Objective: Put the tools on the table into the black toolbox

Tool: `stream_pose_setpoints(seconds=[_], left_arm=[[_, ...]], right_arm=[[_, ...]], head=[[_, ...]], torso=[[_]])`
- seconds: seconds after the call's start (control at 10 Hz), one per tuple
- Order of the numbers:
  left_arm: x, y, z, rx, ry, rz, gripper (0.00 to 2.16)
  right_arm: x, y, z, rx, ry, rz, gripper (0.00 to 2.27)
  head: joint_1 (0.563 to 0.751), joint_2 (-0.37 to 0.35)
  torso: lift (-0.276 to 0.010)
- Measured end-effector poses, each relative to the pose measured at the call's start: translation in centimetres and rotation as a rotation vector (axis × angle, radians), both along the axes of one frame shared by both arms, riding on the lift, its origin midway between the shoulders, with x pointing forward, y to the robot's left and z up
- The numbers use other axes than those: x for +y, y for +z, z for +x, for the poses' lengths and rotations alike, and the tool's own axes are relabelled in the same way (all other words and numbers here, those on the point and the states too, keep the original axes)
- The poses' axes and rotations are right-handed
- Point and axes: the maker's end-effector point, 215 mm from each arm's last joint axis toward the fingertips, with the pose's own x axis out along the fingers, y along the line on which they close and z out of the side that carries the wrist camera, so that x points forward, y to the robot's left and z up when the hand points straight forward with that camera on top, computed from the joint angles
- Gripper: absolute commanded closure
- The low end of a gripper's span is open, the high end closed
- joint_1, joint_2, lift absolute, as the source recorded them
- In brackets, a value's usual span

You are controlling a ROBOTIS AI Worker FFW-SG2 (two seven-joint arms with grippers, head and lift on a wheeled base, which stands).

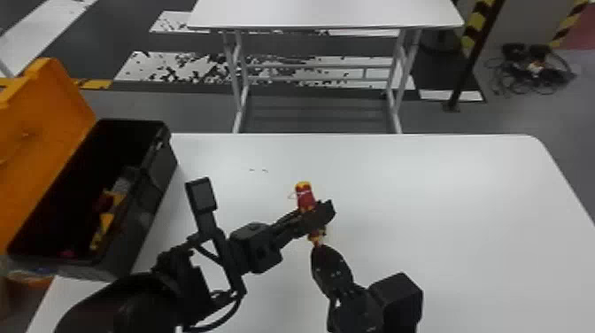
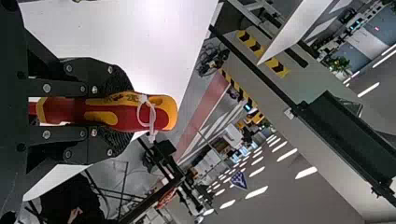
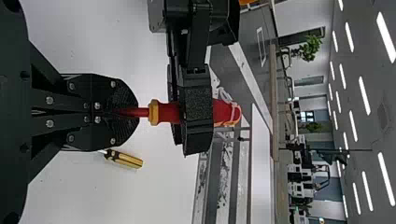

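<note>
Left gripper [image 2: 128, 111] pinching red-yellow screwdriver [image 1: 305, 195] handle [image 2: 100, 109] | right gripper [image 3: 134, 112] pinching shaft [image 3: 143, 112] | you're likely handing over, needing left firm before right opens

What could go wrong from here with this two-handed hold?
The black left gripper grips the red-and-yellow screwdriver's handle and the black right gripper its shaft; releasing or pulling unevenly might twist or drop it. The thin white tie looped round that handle could snag. The right arm, if lowered, might knock the yellow-and-black screwdriver lying on the white table.
</note>
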Motion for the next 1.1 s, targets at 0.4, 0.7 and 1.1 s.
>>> stream_pose_setpoints(seconds=[0.4,0.7,1.1], left_arm=[[4.1,0.1,1.4,-0.003,0.065,0.025,2.13],[12.3,2.6,3.7,-0.067,0.201,0.09,2.13],[24.1,7.1,4.7,-0.149,0.377,0.214,2.13]], right_arm=[[-0.8,0.0,-0.2,0.014,-0.025,0.034,0.1],[-2.6,-0.3,-0.3,0.014,-0.062,0.054,0.11],[-6.1,-1.8,-1.3,0.021,-0.123,0.072,0.11]], head=[[0.695,0.089],[0.695,0.175],[0.695,0.314]], torso=[[-0.075],[-0.075],[-0.075]])
